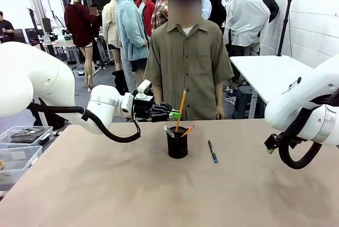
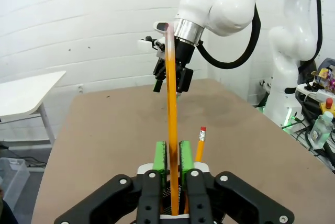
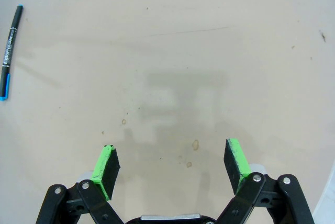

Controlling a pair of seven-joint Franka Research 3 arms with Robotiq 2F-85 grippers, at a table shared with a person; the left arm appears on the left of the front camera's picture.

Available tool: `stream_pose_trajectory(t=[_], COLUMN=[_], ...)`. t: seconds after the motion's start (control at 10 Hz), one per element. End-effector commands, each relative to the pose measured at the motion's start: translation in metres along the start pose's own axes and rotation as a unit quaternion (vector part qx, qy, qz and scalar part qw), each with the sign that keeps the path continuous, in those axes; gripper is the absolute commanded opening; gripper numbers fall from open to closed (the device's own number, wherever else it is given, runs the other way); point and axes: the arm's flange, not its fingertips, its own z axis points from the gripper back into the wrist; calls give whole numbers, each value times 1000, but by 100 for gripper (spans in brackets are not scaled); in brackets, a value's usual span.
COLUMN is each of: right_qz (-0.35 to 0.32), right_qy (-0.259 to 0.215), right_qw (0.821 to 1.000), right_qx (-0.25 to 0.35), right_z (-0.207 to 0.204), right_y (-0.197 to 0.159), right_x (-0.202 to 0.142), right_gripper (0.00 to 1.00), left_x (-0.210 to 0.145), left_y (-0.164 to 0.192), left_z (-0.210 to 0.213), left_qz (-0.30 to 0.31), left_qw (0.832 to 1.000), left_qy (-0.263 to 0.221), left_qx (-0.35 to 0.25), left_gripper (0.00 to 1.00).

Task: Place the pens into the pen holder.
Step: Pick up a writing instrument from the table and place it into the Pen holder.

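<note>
Far left, off the edge of the desk point(image 1: 79, 184), there are a couple of clear plastic bins point(image 1: 18, 155). Next over, the left arm reaches in sideways, and its left tool point(image 1: 175, 113) is set narrow, with the green pads point(image 2: 160, 156) tight against either side of the yellow-orange pencil point(image 1: 181, 106). The pencil stands nearly upright, top leaning a bit to the right, with its lower end down inside the pen holder point(image 1: 177, 146). That's the little black mesh cup sitting about mid-desk, just below the left tool.

Already in the cup are a silver-grey pen point(image 1: 168, 130) leaning left and a second pencil point(image 1: 187, 130) with a red eraser leaning right. From the left wrist camera that eraser pokes up just beside the pads.

A person point(image 1: 185, 62) in an olive shirt stands right behind the cup on the far side. Just right of the holder a dark pen point(image 1: 212, 151) with a blue tip lies flat on the desk, not touching it. Far right, the right tool point(image 3: 170, 164) hangs over bare desk with its jaws spread wide and nothing between them.
</note>
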Motion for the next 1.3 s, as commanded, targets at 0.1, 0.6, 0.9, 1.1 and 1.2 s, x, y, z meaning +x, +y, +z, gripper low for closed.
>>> stream_pose_trajectory(t=[0.1, 0.6, 0.9, 1.1, 1.2], right_qz=[6, 6, 6, 6, 6], right_qy=[0, 0, 0, 0, 0], right_qw=[1000, 1000, 1000, 1000, 1000], right_qx=[-1, -1, -1, -1, -1], right_z=[0, 0, 0, 0, 0], right_y=[-1, -1, -1, -1, -1], right_x=[0, 0, 0, 0, 0], right_gripper=[100, 100, 100, 100, 100], left_x=[4, 55, 102, 131, 144], left_y=[5, -58, -132, -208, -238], left_z=[1, 44, 112, 153, 171], left_qz=[13, 47, 99, 136, 129], left_qw=[1000, 995, 965, 936, 923], left_qy=[0, 67, 116, 138, 130], left_qx=[-14, 60, 212, 294, 340], left_gripper=[80, 80, 80, 80, 80])
